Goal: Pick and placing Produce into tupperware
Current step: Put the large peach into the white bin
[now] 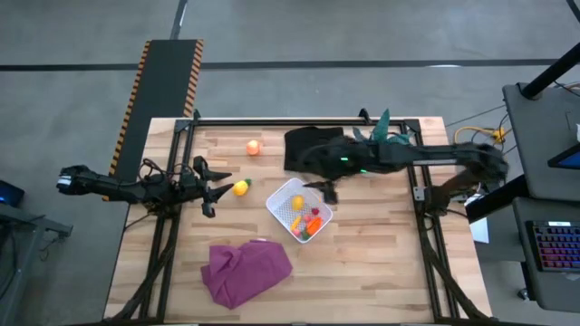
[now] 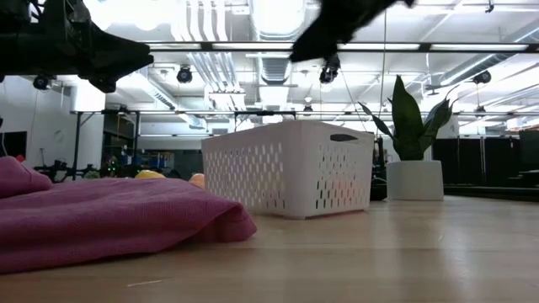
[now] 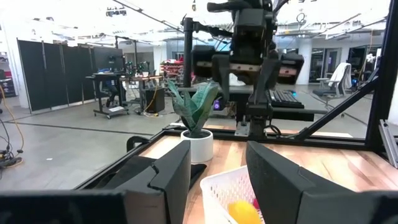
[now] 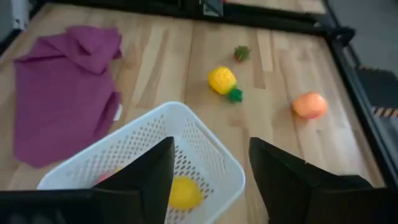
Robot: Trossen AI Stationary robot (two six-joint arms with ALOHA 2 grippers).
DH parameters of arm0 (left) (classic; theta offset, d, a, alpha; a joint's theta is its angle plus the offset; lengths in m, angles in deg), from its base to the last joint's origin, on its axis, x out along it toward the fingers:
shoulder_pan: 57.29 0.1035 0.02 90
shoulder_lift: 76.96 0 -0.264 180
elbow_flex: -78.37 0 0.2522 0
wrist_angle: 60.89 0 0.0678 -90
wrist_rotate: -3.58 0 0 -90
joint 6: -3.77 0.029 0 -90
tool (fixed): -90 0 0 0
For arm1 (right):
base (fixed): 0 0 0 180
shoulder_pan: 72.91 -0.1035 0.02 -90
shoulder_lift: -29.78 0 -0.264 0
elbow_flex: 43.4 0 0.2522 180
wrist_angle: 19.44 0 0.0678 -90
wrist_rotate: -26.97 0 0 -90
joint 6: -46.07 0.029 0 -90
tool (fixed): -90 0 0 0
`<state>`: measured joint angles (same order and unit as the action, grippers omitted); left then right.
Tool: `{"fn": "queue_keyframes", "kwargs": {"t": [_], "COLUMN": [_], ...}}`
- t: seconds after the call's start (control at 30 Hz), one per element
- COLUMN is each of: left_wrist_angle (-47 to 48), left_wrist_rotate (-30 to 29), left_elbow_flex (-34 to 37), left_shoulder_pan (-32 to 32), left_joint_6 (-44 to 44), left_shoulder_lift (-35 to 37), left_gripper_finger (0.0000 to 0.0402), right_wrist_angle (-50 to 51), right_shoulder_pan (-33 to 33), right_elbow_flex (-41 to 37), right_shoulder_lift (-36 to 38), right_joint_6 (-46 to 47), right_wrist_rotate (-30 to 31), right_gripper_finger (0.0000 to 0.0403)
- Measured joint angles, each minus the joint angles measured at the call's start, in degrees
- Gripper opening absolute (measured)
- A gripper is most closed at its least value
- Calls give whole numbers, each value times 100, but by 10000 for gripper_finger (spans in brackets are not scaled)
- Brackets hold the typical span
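Right wrist view: right gripper [image 4: 208, 180] jaws about half open, holding nothing, hovering over the near corner of the white tupperware [image 4: 205, 155], a lemon [image 4: 183, 191] inside right below. High view puts more produce in it, a second yellow piece, red bits and an orange carrot [image 1: 308, 228]. Left gripper [image 1: 217, 192] hovers well above the surface's left side, jaws open and empty, tips just beside the yellow pineapple-like fruit with green top [image 1: 241, 187]. Peach-orange ball [image 1: 254, 147] lies apart toward the far edge, a small dark green piece [image 4: 242, 53] near the yellow fruit. Purple cloth [image 1: 245, 270] near the front edge, black cloth [image 1: 304, 149] and potted plant [image 2: 414, 139] at the back. Risks: round fruit can roll off if jaws close off-centre; right arm lingering over the tupperware could clash with the left arm bringing fruit in; light container may slide if bumped
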<state>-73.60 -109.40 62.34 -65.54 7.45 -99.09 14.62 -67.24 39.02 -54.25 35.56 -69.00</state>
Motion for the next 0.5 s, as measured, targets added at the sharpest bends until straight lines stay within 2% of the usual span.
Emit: {"fn": "queue_keyframes", "kwargs": {"t": [0.1,0.23,0.37,0.5], "left_wrist_angle": [1,1,0,-1], "left_wrist_rotate": [0,2,0,0], "left_elbow_flex": [1,2,2,2], "left_shoulder_pan": [0,0,0,-1], "left_joint_6": [2,22,24,26], "left_shoulder_lift": [-1,4,13,11], "left_gripper_finger": [142,142,142,142], "right_wrist_angle": [-695,-2255,-3695,-4279], "right_shoulder_pan": [2,11,79,144], "right_elbow_flex": [-999,-2414,-3603,-4331], "right_shoulder_lift": [932,1941,2569,2985], "right_joint_6": [22,-1,15,181], "right_wrist_rotate": [-1,3,1,3], "right_gripper_finger": [177,147,119,92]}}
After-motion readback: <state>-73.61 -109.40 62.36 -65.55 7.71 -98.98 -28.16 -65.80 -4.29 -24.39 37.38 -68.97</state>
